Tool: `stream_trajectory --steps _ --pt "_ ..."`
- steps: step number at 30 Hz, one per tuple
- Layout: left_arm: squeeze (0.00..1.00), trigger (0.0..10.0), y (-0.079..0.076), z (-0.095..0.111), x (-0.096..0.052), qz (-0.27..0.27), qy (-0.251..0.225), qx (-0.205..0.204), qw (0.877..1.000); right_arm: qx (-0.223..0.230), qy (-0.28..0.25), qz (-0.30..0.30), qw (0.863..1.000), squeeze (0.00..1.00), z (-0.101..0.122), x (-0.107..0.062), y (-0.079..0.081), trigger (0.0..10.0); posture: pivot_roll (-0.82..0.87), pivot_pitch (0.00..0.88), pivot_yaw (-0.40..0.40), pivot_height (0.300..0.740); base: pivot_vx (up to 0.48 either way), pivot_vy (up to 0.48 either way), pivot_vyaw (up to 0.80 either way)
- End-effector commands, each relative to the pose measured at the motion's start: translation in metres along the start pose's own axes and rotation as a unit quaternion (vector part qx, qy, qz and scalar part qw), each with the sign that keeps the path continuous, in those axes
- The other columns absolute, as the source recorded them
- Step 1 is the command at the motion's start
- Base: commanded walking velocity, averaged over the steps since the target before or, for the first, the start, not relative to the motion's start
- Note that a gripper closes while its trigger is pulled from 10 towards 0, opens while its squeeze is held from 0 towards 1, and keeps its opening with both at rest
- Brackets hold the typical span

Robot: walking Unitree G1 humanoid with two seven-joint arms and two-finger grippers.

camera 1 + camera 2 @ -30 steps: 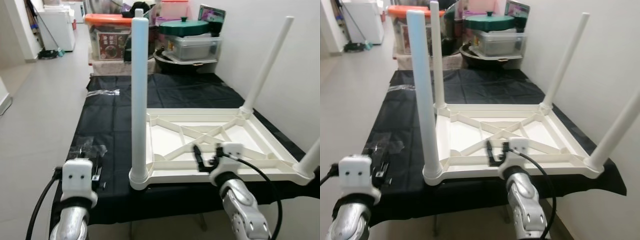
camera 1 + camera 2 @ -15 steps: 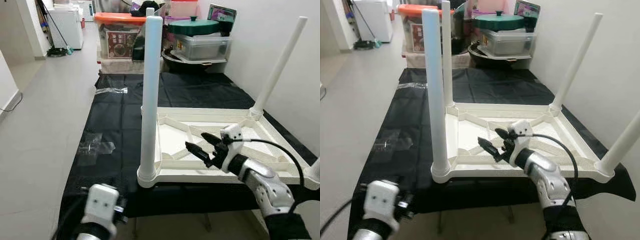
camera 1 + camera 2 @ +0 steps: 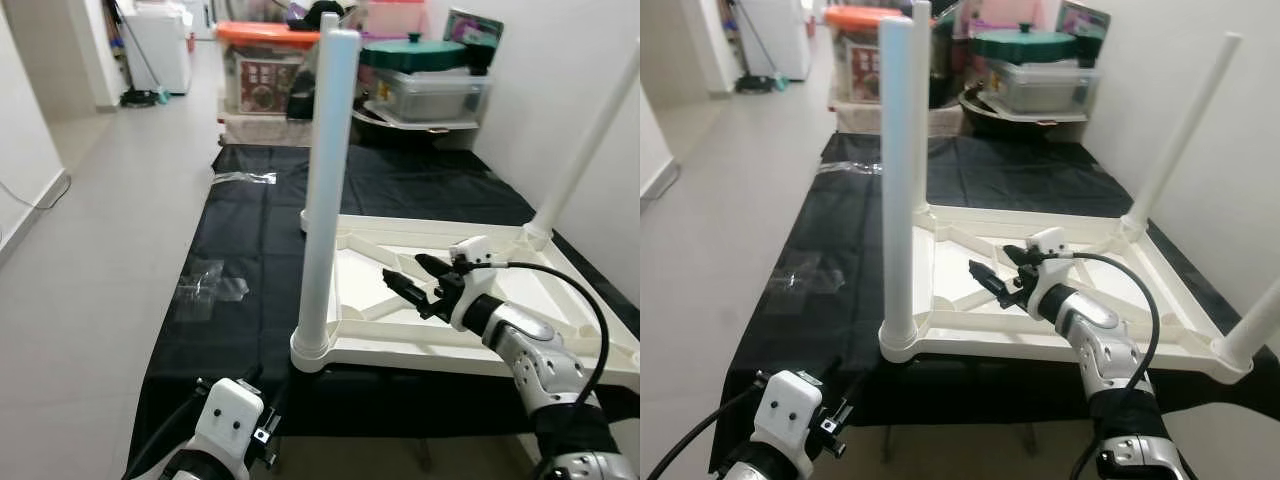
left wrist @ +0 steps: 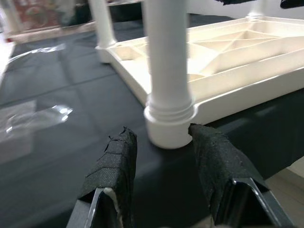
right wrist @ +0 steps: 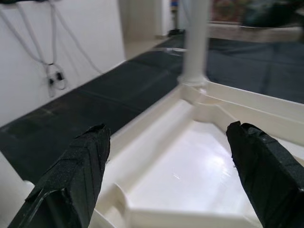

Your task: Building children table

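A white children's table lies upside down on a black cloth (image 3: 250,240), its near rim (image 3: 400,348) towards me. Its legs stand upright: the near left leg (image 3: 325,200), the far left leg (image 3: 921,100) and a far right leg (image 3: 1180,140). My right gripper (image 3: 402,268) hovers open over the ribbed underside, right of the near left leg, holding nothing. In the right wrist view the right gripper (image 5: 167,127) spans a corner of the underside. My left gripper (image 4: 160,130) is low, in front of the near left leg's base (image 4: 168,126), open and apart from it.
Crumpled clear plastic wrap (image 3: 205,290) lies on the cloth's left side, and another piece (image 3: 245,178) lies farther back. Storage boxes (image 3: 270,65) and a green-lidded pot (image 3: 425,55) crowd the far end. A white wall (image 3: 560,80) runs along the right; tiled floor (image 3: 100,220) lies left.
My right gripper has risen from the table's near rim to above the underside, fingers spread. My left arm has sunk lower in view. The camera has shifted, so the scene sits further right.
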State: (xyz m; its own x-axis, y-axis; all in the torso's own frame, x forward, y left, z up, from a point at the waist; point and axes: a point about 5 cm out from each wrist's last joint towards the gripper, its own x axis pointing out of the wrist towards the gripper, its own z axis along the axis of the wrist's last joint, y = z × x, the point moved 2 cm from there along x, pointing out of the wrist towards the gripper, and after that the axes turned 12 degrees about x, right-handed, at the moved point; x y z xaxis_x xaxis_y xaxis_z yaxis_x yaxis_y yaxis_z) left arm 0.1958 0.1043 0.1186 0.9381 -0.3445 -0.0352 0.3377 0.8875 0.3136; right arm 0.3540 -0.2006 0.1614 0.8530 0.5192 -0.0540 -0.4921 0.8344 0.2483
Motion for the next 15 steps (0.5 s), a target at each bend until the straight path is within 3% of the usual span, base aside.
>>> stream_trajectory --steps 1,2,3,5,6,7,8,10,12,13,15 --pt "0.00 10.0 -0.003 -0.003 -0.001 -0.009 0.005 0.007 1.000 -0.009 -0.008 -0.009 1.000 0.00 0.001 0.004 0.000 10.0 0.11 0.000 -0.085 0.740 0.000 0.000 0.80" --pt "0.00 10.0 -0.003 -0.003 -0.001 -0.009 0.006 0.008 1.000 -0.011 -0.019 -0.061 0.998 0.00 0.003 0.006 -0.010 10.0 0.11 0.000 -0.086 0.740 0.000 0.000 0.80" --pt "0.00 10.0 -0.003 -0.003 -0.001 -0.009 0.006 0.008 1.000 -0.011 -0.019 -0.061 0.998 0.00 0.003 0.006 -0.010 10.0 0.11 0.000 -0.086 0.740 0.000 0.000 0.80" --pt "0.00 10.0 -0.004 -0.003 -0.001 -0.010 0.006 0.009 1.000 -0.046 -0.042 -0.183 0.981 0.00 0.011 0.005 -0.033 10.0 0.11 0.000 -0.085 0.740 0.000 0.000 0.80" --pt "0.00 10.0 -0.004 -0.003 -0.001 -0.012 0.007 0.009 1.000 -0.045 -0.061 -0.246 0.966 0.00 0.017 0.001 -0.045 10.0 0.11 0.000 -0.086 0.740 0.000 0.000 0.00" --pt "0.00 10.0 -0.004 -0.003 -0.001 -0.012 0.007 0.009 1.000 -0.045 -0.061 -0.246 0.966 0.00 0.017 0.001 -0.045 10.0 0.11 0.000 -0.086 0.740 0.000 0.000 0.00" --pt "0.00 10.0 -0.004 -0.004 -0.001 -0.013 0.008 0.010 1.000 -0.039 -0.073 -0.301 0.950 0.00 0.021 -0.005 -0.056 10.0 0.11 0.000 -0.086 0.740 0.000 0.000 0.00" --pt "0.00 10.0 -0.004 -0.004 -0.001 -0.013 0.008 0.010 1.000 -0.039 -0.073 -0.301 0.950 0.00 0.021 -0.005 -0.056 10.0 0.11 0.000 -0.086 0.740 0.000 0.000 0.00" --pt "0.00 10.0 -0.005 -0.004 -0.001 -0.017 0.008 0.009 1.000 -0.036 -0.094 -0.372 0.923 0.00 0.028 -0.015 -0.069 10.0 0.11 0.000 -0.088 0.740 0.000 0.000 0.00" --pt "0.00 10.0 -0.006 -0.004 -0.001 -0.018 0.008 0.008 1.000 -0.040 -0.099 -0.384 0.917 0.00 0.029 -0.017 -0.070 10.0 0.11 0.000 -0.088 0.740 0.000 0.000 0.00" --pt "0.00 10.0 -0.006 -0.004 -0.002 -0.018 0.008 0.008 1.000 -0.041 -0.098 -0.382 0.918 0.00 0.027 -0.017 -0.069 10.0 0.11 0.000 -0.088 0.740 0.000 0.000 0.00"
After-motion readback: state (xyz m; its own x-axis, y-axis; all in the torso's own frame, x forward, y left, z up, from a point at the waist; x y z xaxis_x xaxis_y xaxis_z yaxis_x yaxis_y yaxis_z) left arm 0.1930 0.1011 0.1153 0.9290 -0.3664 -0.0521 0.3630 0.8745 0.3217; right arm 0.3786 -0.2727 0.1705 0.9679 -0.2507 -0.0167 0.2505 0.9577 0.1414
